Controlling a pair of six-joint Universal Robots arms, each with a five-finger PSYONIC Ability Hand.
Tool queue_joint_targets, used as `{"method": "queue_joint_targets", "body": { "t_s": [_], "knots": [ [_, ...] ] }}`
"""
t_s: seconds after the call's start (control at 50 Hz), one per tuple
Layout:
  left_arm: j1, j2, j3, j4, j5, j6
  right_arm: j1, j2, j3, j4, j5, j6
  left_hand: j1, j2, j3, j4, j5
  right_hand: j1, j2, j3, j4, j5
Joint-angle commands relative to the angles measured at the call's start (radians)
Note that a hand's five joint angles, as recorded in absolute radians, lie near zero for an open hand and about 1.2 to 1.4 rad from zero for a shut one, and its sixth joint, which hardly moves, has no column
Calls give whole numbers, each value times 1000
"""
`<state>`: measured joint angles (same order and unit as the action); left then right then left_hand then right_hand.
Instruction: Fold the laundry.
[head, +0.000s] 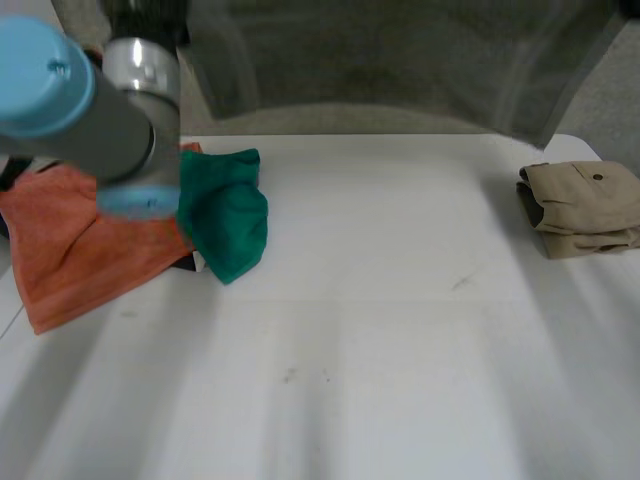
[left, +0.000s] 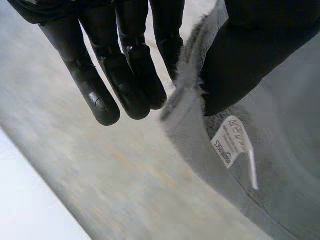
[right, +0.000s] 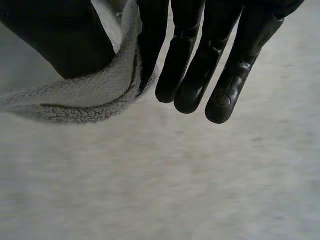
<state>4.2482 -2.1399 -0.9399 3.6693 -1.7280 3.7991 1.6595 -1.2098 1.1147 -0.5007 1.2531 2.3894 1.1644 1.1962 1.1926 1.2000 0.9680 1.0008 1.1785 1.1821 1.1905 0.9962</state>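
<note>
The grey cloth (head: 400, 60) is fleecy, with a white label (left: 230, 142) near its edge, and it hangs lifted above the far side of the counter (head: 380, 330). The left robot hand (left: 125, 65) pinches its edge between thumb and straight fingers; the right robot hand (right: 200, 60) does likewise. On the counter lie an orange towel (head: 80, 240), a green cloth (head: 228, 220) touching it, and folded beige trousers (head: 585, 205) well apart. The left arm (head: 90, 100) covers part of the towel.
</note>
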Motion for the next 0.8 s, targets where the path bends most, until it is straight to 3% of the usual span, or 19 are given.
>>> {"method": "queue_joint_targets", "body": {
  "t_s": [0.02,0.16,0.28,0.38,0.48,0.56,0.7,0.78,0.8],
  "knots": [
    [-16,77,-417,-14,5,-58,-24,16,235,190,-139,8,232,200,204,196,254,395,218,214,206,225],
    [-30,68,-615,-25,7,-58,-127,76,431,375,-242,-68,232,200,204,196,254,395,218,214,206,225],
    [-40,83,-711,-26,8,-58,-184,102,488,499,-273,-190,232,200,204,196,254,395,218,214,206,225],
    [-42,132,-723,-34,7,-61,-199,105,490,577,-284,-167,232,200,204,196,254,395,218,214,206,225],
    [-43,172,-708,-41,5,-64,-219,89,516,576,-276,8,232,200,204,196,254,-210,-388,-391,-400,-380],
    [-44,184,-685,-40,5,-62,-237,38,531,568,-273,193,232,200,204,196,254,-369,-547,-550,-559,-539],
    [-44,183,-632,-41,5,-62,-238,-25,547,568,-253,442,232,200,204,196,254,-384,-562,-566,-574,-554],
    [-42,173,-602,-41,4,-62,-228,-39,557,576,-181,494,232,200,204,196,254,-387,-565,-569,-577,-557],
    [-42,169,-591,-41,4,-62,-222,-42,566,576,-131,502,232,200,204,196,254,-405,-582,-586,-594,-575]
  ]
}}
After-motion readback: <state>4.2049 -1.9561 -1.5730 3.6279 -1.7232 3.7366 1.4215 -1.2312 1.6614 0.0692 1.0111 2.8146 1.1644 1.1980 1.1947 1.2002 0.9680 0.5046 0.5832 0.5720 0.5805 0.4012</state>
